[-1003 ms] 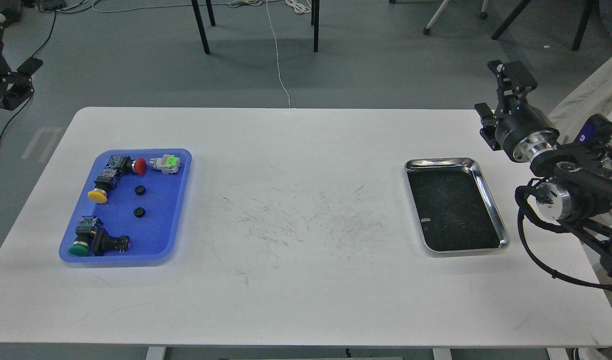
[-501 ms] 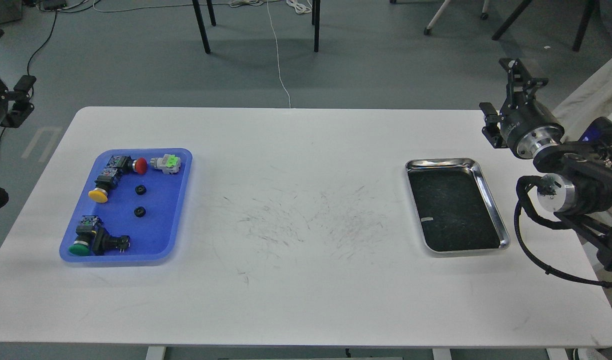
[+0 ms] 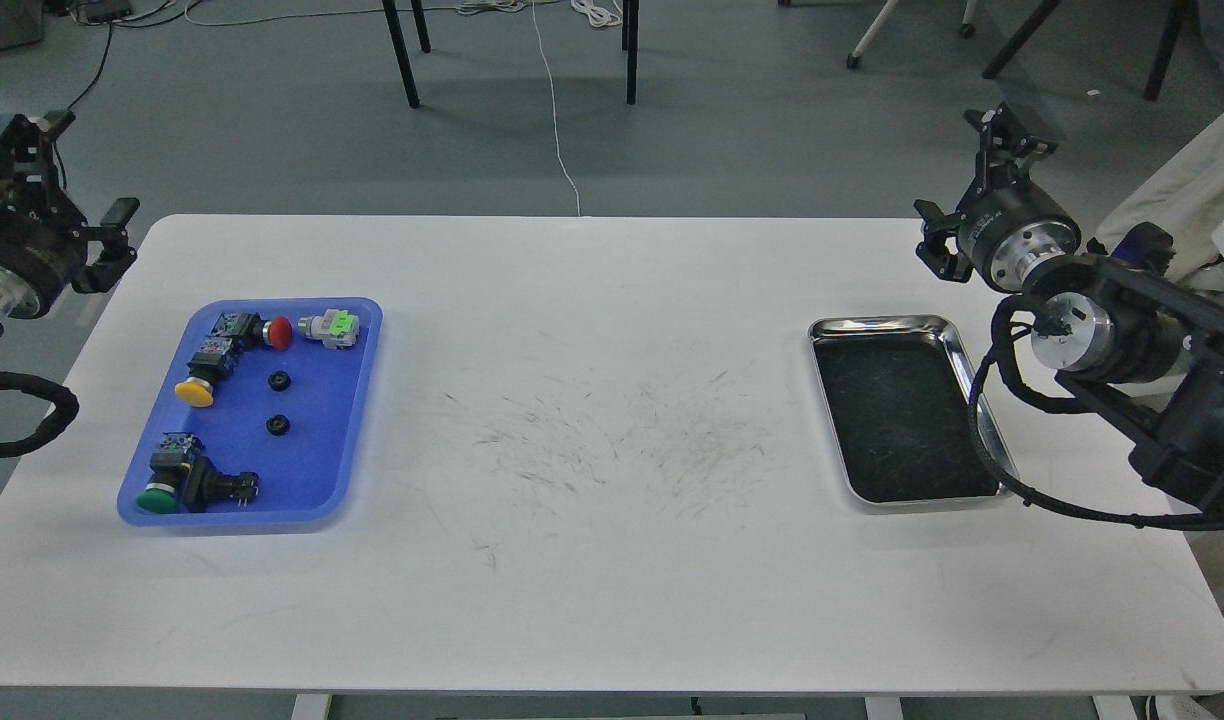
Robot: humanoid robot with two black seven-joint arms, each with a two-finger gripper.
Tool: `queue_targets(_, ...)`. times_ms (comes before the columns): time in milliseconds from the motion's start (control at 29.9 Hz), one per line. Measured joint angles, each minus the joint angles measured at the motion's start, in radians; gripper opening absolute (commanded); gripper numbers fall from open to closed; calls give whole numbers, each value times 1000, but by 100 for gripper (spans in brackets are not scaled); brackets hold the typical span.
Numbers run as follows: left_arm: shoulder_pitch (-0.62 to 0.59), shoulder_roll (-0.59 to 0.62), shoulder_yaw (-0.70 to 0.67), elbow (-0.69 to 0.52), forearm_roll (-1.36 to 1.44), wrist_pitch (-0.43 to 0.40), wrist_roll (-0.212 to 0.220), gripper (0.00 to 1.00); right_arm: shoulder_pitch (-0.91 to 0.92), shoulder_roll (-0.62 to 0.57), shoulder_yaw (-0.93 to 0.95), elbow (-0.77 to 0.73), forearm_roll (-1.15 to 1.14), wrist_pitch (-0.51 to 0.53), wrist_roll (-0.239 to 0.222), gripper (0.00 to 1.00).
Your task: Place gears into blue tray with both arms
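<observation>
White table [image 3: 592,600] scuffed at centre. Blue tray [image 3: 344,440] at left: green-capped switch [image 3: 172,485] at near end, two gears [image 3: 278,425] [image 3: 280,380] lying loose in tray middle, yellow [image 3: 197,385] and red [image 3: 267,330] switches beyond. Steel tray [image 3: 982,420] at right, dark bottom bare. Left gripper [image 3: 47,190] off table's far left corner, right gripper [image 3: 982,170] off far right corner; neither grasped anything, fingers wide open

Gears: two small black toothed wheels [image 3: 280,380] [image 3: 277,424].
Switches: five, red [image 3: 281,332], yellow [image 3: 194,391], dark green [image 3: 154,498], black, and grey-white with a light green [image 3: 344,324] block.
Trays: two, one blue plastic [image 3: 322,480], one shiny steel [image 3: 975,385].
Counter: one, white [image 3: 592,600].
</observation>
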Motion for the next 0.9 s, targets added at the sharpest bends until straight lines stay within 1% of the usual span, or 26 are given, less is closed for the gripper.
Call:
queue_targets(67,0,-4,-23,-6,-18,0,32,99,0,20,16,-19,1,24,-7,99)
queue_targets(167,1,-4,-52,-19,-38,0,55,99,-2,42,50,-36,2,50,-10,99)
queue_targets(401,2,-16,-63,-31,-44,0,68,99,-5,62,80,-36,2,61,-9,99)
queue_targets(769,2,11,-71,-173,-56,0,47,99,-5,75,81,-36,-1,65,-1,99)
queue_targets(836,11,19,-81,-203,-66,0,37,99,-5,75,81,-37,-1,65,-1,99)
queue_targets(903,34,26,-118,-222,-103,-1,14,99,-5,75,81,-37,-1,65,-1,99)
